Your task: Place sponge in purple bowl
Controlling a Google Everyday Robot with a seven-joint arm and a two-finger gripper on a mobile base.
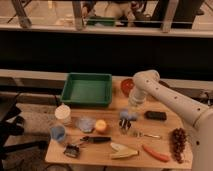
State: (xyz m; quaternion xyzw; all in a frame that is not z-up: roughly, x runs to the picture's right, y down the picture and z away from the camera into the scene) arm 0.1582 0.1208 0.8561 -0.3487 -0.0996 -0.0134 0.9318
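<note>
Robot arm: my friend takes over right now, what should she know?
The claw hangs low over the middle of the table, by something bluish; I cannot tell if that is the sponge.
A red bowl sits at the back, beside the green tray. I cannot make out a purple bowl for certain.
Done: nothing sure yet. Left: get the sponge into the purple bowl.

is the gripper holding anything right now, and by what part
Nothing: the gripper hangs low over the table right of the green tray, its jaws open.
</note>
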